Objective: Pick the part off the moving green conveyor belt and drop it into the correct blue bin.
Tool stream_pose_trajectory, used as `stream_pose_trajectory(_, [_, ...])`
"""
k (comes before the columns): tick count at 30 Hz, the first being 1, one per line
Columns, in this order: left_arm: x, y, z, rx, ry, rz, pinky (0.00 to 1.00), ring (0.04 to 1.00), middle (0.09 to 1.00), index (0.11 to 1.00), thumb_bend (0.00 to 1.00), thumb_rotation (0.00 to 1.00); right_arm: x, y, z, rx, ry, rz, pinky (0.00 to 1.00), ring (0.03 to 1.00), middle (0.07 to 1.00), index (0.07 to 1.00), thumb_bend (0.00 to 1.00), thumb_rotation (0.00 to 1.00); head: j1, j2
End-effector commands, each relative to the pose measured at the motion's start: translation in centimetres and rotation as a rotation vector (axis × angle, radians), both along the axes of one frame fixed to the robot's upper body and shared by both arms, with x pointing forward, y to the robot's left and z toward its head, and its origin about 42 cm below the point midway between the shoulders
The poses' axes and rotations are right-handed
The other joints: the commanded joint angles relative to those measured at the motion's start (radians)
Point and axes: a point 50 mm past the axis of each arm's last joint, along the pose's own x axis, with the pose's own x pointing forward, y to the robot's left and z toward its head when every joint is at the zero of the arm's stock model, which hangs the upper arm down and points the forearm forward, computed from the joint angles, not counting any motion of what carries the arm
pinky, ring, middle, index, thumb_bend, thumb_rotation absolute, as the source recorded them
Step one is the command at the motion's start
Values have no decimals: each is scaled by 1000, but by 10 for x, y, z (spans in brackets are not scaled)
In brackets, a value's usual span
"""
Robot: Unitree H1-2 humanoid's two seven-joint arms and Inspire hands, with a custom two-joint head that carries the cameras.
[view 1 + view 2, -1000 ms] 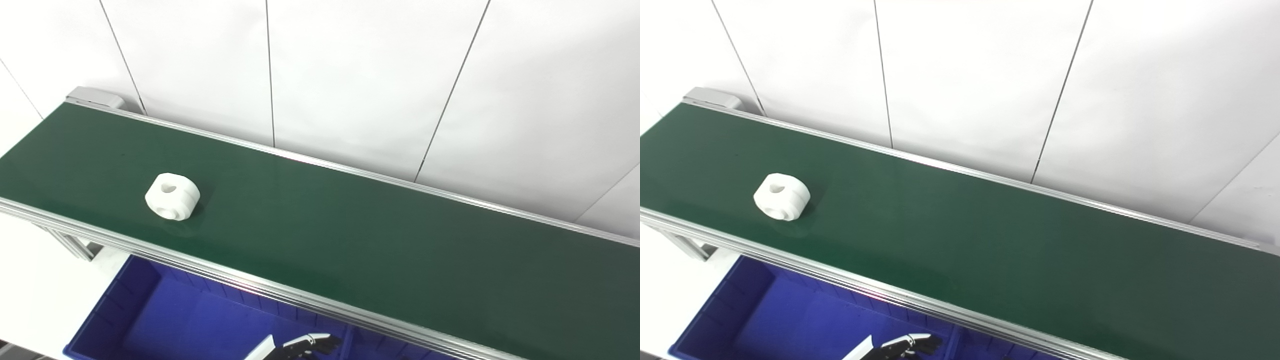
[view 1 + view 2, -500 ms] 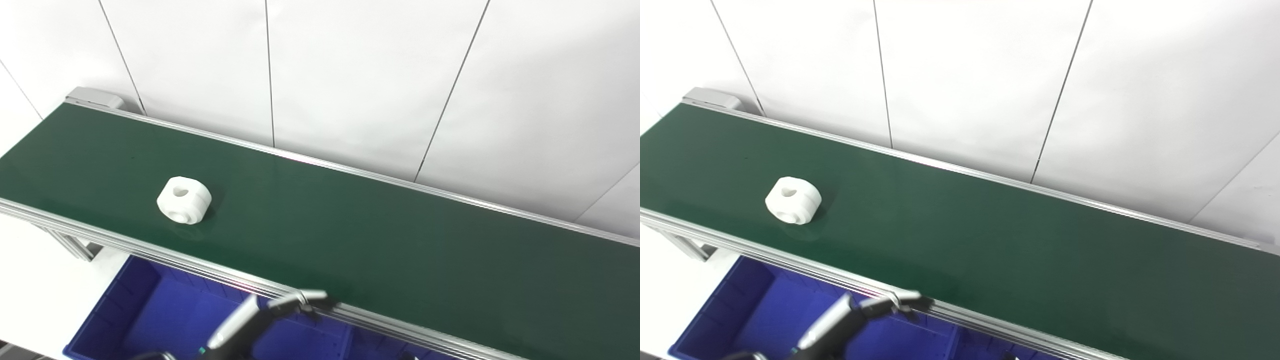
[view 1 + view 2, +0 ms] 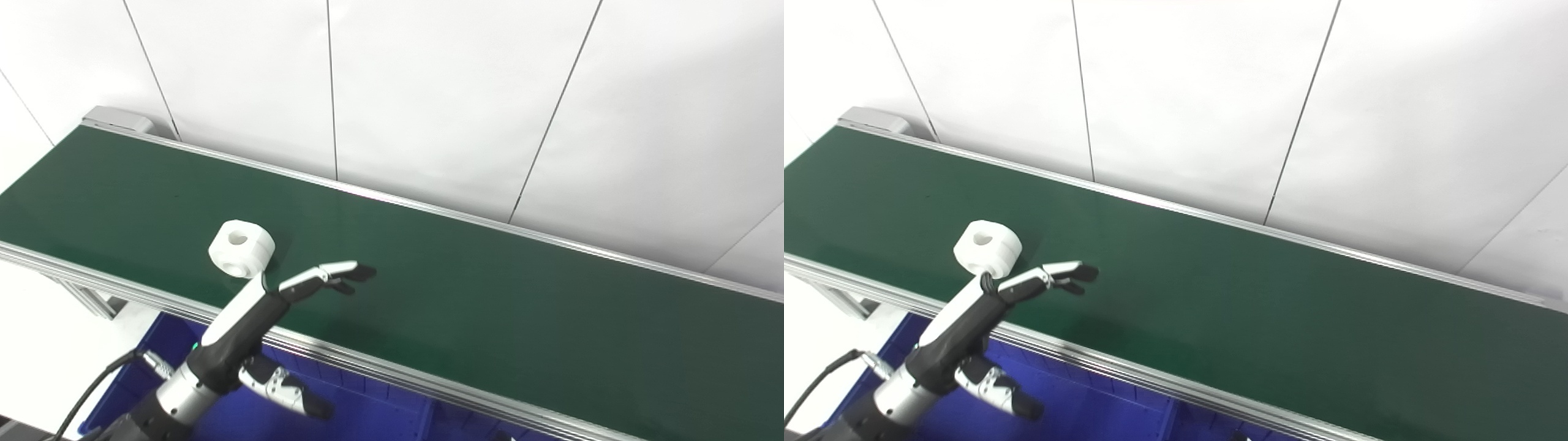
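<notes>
Reaching the left hand (image 3: pixel 257 309) up over the near rail of the green conveyor belt (image 3: pixel 490 306) — fingers (image 3: pixel 331 272) spread and extended, thumb hanging below, gripping nothing. Sitting on the belt just beside those fingers, untouched — 1 white part (image 3: pixel 241 248). Showing only bare floor where visible — blue bin (image 3: pixel 367 407).

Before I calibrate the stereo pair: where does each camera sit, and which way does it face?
Left eye view: on the head, looking down across the green conveyor belt toward the white wall; the left hand and forearm show.
Right eye view: beside it, slightly rightward, facing the same way; the same hand and arm show.
Shared: the white part, belt, blue bin; the right hand appears in neither.
</notes>
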Motion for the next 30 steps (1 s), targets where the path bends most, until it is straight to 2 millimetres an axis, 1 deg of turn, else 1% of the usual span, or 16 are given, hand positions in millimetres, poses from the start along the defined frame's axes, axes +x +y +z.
stream_pose_trajectory(1, [9,7,7,77,-27,-29,734,833,864,849,795,610,3,1,6,34,-44,4,773,832,860,906,858,664,3,-3])
stream_pose_trajectory(2, [14,10,8,106,-27,-29,744,843,874,860,792,604,3,1,5,35,-45,3,759,826,858,903,857,660,3,-3])
stream_pose_trajectory(3, [18,12,9,128,-26,-26,760,856,886,872,786,550,4,2,5,35,-48,3,765,827,857,900,858,652,4,-7])
stream_pose_trajectory(5, [26,16,10,179,-28,-9,775,869,902,891,785,528,5,1,5,27,-60,5,767,825,853,896,854,655,7,-6])
stream_pose_trajectory(6, [33,19,10,217,-30,0,775,869,902,891,785,528,5,1,5,24,-64,7,767,825,853,896,854,655,6,-8])
stream_pose_trajectory(8, [44,24,10,279,-27,13,811,890,923,917,774,499,6,2,5,26,-68,4,787,835,855,896,852,658,7,-8])
stream_pose_trajectory(10, [52,27,10,325,-19,23,840,908,941,939,750,485,7,2,5,31,-70,-3,778,828,847,887,859,648,10,-11])
stream_pose_trajectory(13, [67,33,11,390,9,36,866,927,960,961,732,418,7,3,5,36,-71,-1,783,828,847,887,857,641,11,-12])
stream_pose_trajectory(15, [75,37,12,431,24,47,863,933,969,974,731,379,8,2,5,42,-65,3,797,837,854,893,852,636,15,-14])
stream_pose_trajectory(16, [81,42,12,456,35,60,862,933,971,976,731,372,8,2,4,42,-63,3,800,839,855,895,851,635,17,-16])
stream_pose_trajectory(18, [92,51,12,486,50,80,852,927,969,979,766,297,8,1,4,39,-63,4,791,838,858,898,858,644,18,-17])
stream_pose_trajectory(20, [102,59,12,526,53,108,841,921,964,976,788,257,8,1,4,35,-65,8,784,838,860,901,863,655,18,-17])
stream_pose_trajectory(22, [110,67,11,575,65,136,838,923,967,979,804,253,8,1,4,35,-65,6,768,832,858,901,868,657,19,-18])
stream_pose_trajectory(24, [116,74,10,620,68,160,841,924,967,980,815,254,8,0,4,37,-61,7,775,836,861,904,866,655,21,-18])
stream_pose_trajectory(27, [126,81,8,677,89,193,873,927,967,977,839,223,9,-1,4,36,-62,7,771,834,860,903,869,653,23,-19])
stream_pose_trajectory(30, [134,88,5,714,134,216,893,941,979,989,853,214,9,-2,3,35,-56,11,773,837,861,904,867,658,23,-19])
